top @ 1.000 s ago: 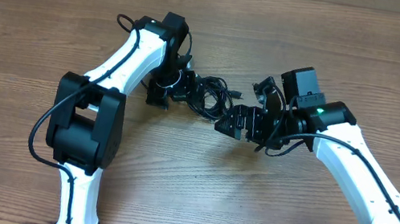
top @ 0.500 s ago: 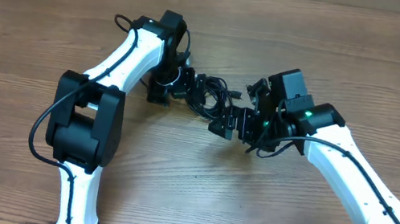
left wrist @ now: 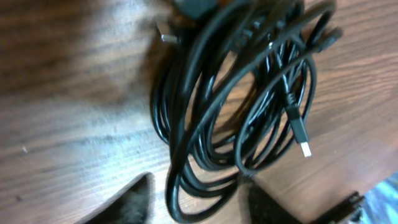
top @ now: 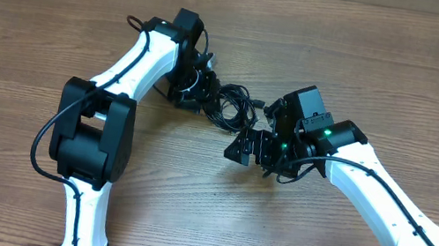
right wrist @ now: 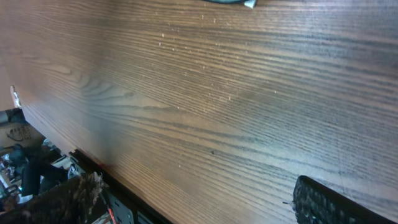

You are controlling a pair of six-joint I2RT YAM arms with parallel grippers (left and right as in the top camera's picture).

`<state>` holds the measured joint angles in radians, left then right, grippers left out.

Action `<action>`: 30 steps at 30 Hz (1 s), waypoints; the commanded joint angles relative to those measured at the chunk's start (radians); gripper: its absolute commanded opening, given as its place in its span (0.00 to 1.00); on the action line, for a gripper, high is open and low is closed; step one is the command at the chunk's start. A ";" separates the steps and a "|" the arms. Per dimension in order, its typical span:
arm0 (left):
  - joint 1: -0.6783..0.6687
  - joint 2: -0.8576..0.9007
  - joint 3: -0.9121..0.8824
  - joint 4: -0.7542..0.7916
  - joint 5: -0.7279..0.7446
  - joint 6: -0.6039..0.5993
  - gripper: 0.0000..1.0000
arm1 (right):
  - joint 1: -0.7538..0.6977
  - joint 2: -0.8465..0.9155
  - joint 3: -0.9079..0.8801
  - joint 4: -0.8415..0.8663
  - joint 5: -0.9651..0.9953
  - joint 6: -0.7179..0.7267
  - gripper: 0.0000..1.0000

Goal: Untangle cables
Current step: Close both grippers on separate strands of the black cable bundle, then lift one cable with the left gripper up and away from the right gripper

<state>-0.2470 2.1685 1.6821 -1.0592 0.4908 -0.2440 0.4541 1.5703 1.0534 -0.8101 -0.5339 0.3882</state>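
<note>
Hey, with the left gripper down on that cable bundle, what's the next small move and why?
Probably close the left gripper on the bottom loops of the cables. Its fingers stand either side of those loops with a gap showing, so nothing looks pinned yet. The right gripper is open over bare table, holding nothing, so it could then tug a plug free.

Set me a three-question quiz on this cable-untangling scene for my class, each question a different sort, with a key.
1. True or false: the cables lie as one tangled bundle on the table.
2. The right hand holds: A a cable, B a plug, C nothing.
3. Fill in: the ___ hand straddles the bundle's loops.
Key: 1 true; 2 C; 3 left hand.
</note>
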 commanded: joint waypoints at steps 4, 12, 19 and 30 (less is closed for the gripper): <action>0.032 0.014 0.022 0.016 0.061 0.011 0.38 | 0.004 0.004 -0.007 -0.003 0.010 0.005 1.00; 0.032 0.014 0.022 0.019 0.016 0.011 0.37 | 0.005 0.004 -0.007 -0.003 0.010 0.005 1.00; 0.031 0.014 0.022 0.020 -0.027 0.011 0.08 | 0.005 0.004 -0.007 -0.003 0.010 0.005 1.00; 0.028 -0.015 0.144 -0.132 0.062 0.043 0.04 | 0.005 0.004 -0.007 -0.006 0.018 0.006 1.00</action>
<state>-0.2142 2.1689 1.7367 -1.1503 0.5140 -0.2287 0.4541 1.5703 1.0534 -0.8173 -0.5304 0.3889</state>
